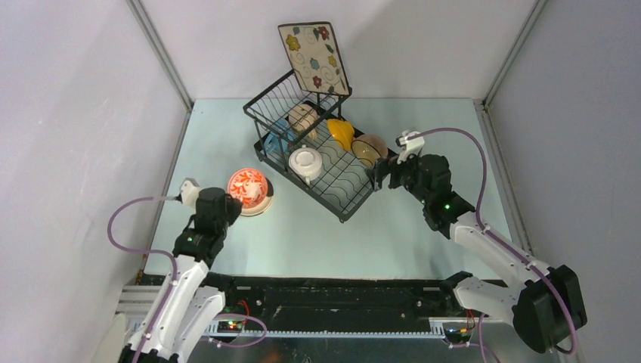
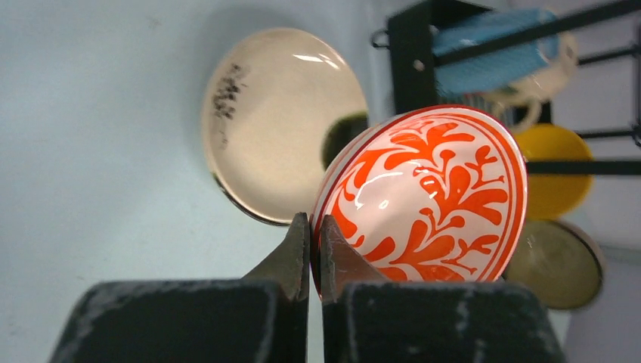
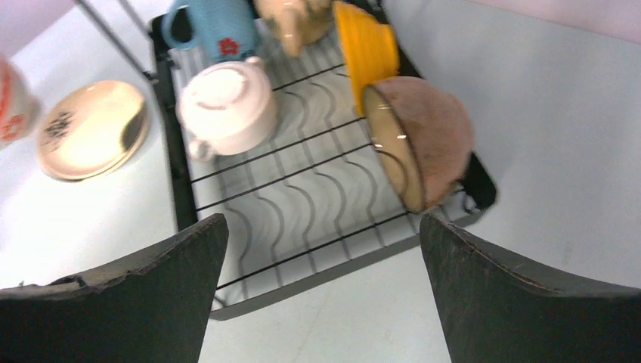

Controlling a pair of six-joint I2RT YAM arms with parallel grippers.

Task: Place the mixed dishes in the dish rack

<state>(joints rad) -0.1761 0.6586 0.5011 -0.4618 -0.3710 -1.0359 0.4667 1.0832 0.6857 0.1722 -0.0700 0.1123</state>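
While the left gripper [image 2: 314, 227] is pinched tight on the rim of the red-patterned bowl [image 2: 431, 197], its two fingers are nearly together with just the bowl's edge between them. The bowl is held roughly level, pattern facing the wrist cam, right over the cream round plate [image 2: 272, 128] lying flat on the table. I can't tell if bowl and plate are touching. From the overhead cam that pair sits at about 8 o'clock from the dish rack [image 1: 344, 212], close to it but outside.

The right gripper [image 3: 323, 223] has its fingers spread wide apart with nothing in them. It hangs over the rack's near right corner, roughly 4 o'clock of the rack.

Already in the rack:
- tan bowl [image 3: 423, 140] on edge at the 3 o'clock side
- orange-yellow bowl [image 3: 366, 45] on edge just behind it
- white two-handled bowl [image 3: 227, 106] upside down on the flat tray part
- blue mug [image 3: 204, 26] and beige mug [image 3: 298, 19] at the basket end
- square cream floral plate [image 1: 314, 57] standing up at 12 o'clock, leaning at the basket's far edge
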